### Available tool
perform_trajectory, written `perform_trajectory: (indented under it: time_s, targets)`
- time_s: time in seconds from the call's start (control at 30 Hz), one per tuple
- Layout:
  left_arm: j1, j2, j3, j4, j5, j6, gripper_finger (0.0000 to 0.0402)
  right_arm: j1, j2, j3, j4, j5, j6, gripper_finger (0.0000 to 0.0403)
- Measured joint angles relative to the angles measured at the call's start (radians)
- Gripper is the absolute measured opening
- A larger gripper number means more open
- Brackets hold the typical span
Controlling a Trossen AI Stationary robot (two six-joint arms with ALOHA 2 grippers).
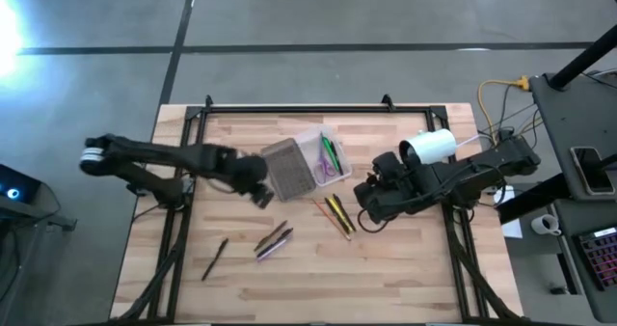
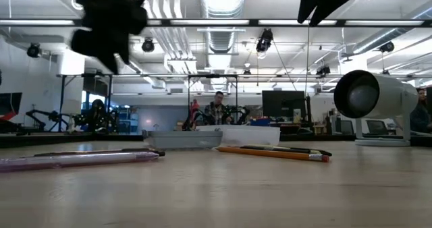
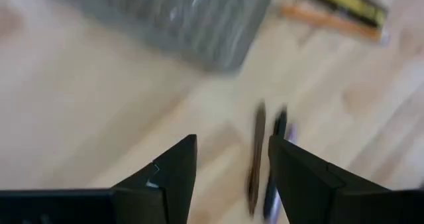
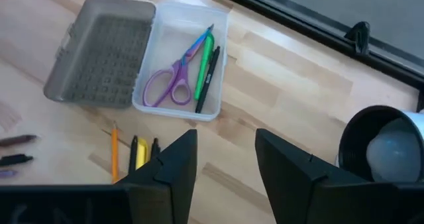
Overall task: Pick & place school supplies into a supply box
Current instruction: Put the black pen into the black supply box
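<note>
The supply box lies open at the table's far middle, its grey ribbed half point(image 1: 284, 168) beside its clear half point(image 1: 326, 156). The clear half point(image 4: 165, 38) holds purple-handled scissors point(image 4: 169, 82), a green pen point(image 4: 205, 63) and a dark pen point(image 4: 209, 79). An orange pencil point(image 4: 114, 156), a yellow pen point(image 4: 140, 154) and a dark pen point(image 4: 154, 148) lie on the table near the box. A brown pen point(image 3: 257, 151), a black pen and a light purple pen lie further toward the near edge. My left gripper point(image 3: 232, 144) is open and empty above them. My right gripper point(image 4: 225, 138) is open and empty, right of the box.
A white cylindrical lamp point(image 1: 429, 145) stands on the table by my right arm, and it also shows in the right wrist view point(image 4: 387, 144). One more dark pen point(image 1: 214, 258) lies alone toward the near left. A black frame rail point(image 1: 289, 107) runs along the table's far edge.
</note>
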Motion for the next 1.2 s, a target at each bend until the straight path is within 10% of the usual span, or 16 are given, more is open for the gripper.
perform_trajectory:
  time_s: [0.17,0.33,0.53,1.2]
  targets:
    - [-0.135,-0.086,-0.1,-0.052,0.001,-0.189,0.0171,-0.026,0.028,-0.001,0.024,-0.041,-0.068,0.0145]
    - [-0.238,-0.14,-0.187,-0.051,0.001,-0.364,0.0171,-0.078,0.076,-0.008,0.075,-0.358,-0.182,0.0143]
    - [-0.33,-0.197,-0.22,-0.039,-0.043,-0.447,0.0171,-0.103,0.21,-0.061,0.225,-0.503,-0.277,0.0139]
    - [-0.35,-0.232,-0.218,-0.039,-0.107,-0.415,0.0171,-0.16,0.434,-0.063,0.418,-0.633,-0.266,0.0115]
